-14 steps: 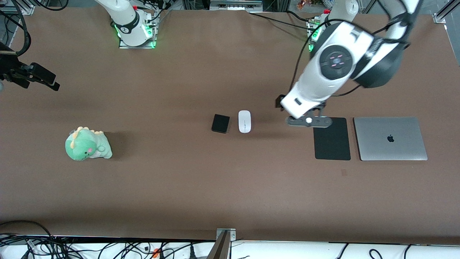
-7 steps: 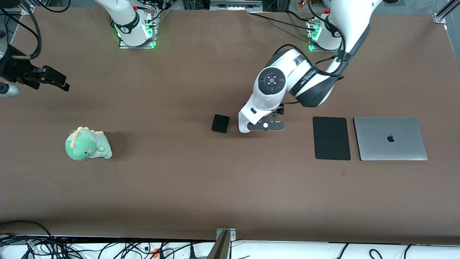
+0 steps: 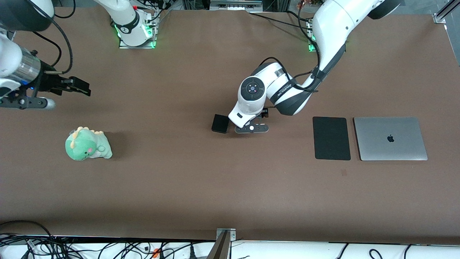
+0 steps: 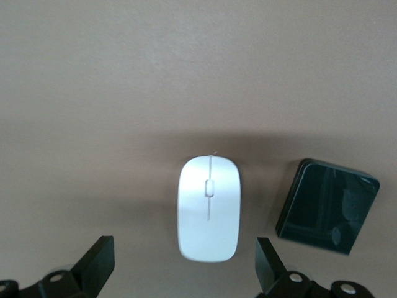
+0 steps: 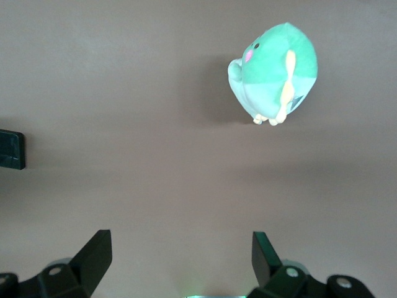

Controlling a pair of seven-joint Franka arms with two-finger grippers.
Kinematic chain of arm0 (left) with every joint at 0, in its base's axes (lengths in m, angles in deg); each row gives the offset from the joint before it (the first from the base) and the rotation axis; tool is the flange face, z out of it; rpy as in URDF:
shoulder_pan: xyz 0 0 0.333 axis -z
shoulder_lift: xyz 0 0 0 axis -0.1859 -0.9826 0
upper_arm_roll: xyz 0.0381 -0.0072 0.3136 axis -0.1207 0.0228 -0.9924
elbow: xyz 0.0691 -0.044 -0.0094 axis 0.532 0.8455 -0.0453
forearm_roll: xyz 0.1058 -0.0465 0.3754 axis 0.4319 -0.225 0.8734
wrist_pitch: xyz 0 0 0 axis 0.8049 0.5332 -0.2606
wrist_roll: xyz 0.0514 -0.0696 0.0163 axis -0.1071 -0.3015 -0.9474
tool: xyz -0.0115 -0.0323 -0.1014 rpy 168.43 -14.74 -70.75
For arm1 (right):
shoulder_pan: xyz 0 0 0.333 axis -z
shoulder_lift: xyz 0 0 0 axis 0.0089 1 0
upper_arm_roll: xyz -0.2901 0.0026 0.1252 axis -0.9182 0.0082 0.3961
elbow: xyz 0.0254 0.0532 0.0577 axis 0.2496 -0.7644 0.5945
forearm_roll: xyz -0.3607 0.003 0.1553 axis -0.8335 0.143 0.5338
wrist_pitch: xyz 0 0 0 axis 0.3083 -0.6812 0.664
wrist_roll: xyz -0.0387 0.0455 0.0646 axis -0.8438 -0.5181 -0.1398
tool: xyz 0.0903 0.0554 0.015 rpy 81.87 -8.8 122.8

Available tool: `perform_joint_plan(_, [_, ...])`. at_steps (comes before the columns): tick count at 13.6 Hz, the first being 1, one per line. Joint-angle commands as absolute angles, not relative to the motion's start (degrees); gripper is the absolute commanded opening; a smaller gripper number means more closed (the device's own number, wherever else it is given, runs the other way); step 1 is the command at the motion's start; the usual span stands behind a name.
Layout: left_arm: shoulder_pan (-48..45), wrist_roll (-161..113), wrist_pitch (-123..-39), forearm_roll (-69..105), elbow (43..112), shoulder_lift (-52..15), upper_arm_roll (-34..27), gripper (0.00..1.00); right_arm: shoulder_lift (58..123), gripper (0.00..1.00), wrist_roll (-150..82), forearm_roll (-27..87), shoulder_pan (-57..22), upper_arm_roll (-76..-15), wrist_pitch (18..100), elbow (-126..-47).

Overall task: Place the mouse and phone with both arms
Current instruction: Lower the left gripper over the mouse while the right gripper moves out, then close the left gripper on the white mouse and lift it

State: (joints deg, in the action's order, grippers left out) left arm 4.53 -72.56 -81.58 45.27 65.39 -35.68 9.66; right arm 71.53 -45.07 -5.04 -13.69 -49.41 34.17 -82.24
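Observation:
The white mouse (image 4: 209, 208) lies on the brown table beside the black phone (image 4: 327, 207). My left gripper (image 4: 184, 253) is open and hangs right over the mouse, with its fingers spread wider than the mouse. In the front view the left arm's wrist (image 3: 248, 108) covers the mouse, and the phone (image 3: 220, 123) shows just beside it, toward the right arm's end. My right gripper (image 3: 83, 88) is open and empty above bare table near the right arm's end, and it also shows in the right wrist view (image 5: 180, 248). An edge of the phone (image 5: 11, 149) shows there too.
A green plush dinosaur (image 3: 87, 144) sits toward the right arm's end, nearer to the front camera than the right gripper; it also shows in the right wrist view (image 5: 273, 74). A flat black mat (image 3: 331, 138) and a closed grey laptop (image 3: 390, 138) lie toward the left arm's end.
My left arm swung from over the black mat to over the mouse and came down, covering it. My right gripper moved in from the table's end toward the middle.

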Motion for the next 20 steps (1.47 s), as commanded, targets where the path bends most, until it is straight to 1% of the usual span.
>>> perform_joint_plan(1, [6.3,-75.9,-83.9,47.2,64.3,-38.2,9.0,1.0,73.3,1.0,-46.4,-4.9,-14.3,-49.6,34.6,-82.3])
perform_joint_plan(6, [8.1,-78.2,-85.9,49.9,64.3,-41.1,7.4,1.0,74.9,1.0,-47.7,-4.9,-14.3,-49.7,37.8,-83.8])
perform_joint_plan(9, [8.6,-79.3,-87.7,49.9,64.2,-42.4,6.8,1.0,75.1,1.0,-47.7,-4.8,-14.2,-49.8,37.9,-83.8])
perform_joint_plan(13, [10.9,-80.0,-88.6,49.9,64.1,-43.1,4.4,1.0,75.4,1.0,-47.7,-4.8,-14.2,-49.8,37.8,-83.9])
perform_joint_plan(14, [11.4,-80.0,-88.8,49.9,64.1,-43.3,4.0,0.98,75.4,1.0,-47.7,-4.9,-14.2,-49.8,37.8,-84.0])
perform_joint_plan(16, [11.4,-80.0,-88.8,49.9,64.0,-43.4,3.8,0.89,75.4,1.0,-47.7,-4.9,-14.2,-49.8,37.7,-84.0])
perform_joint_plan(20, [11.3,-79.9,-88.7,49.9,63.9,-43.2,3.9,0.67,75.4,1.0,-47.7,-4.8,-14.2,-49.8,37.6,-84.0])
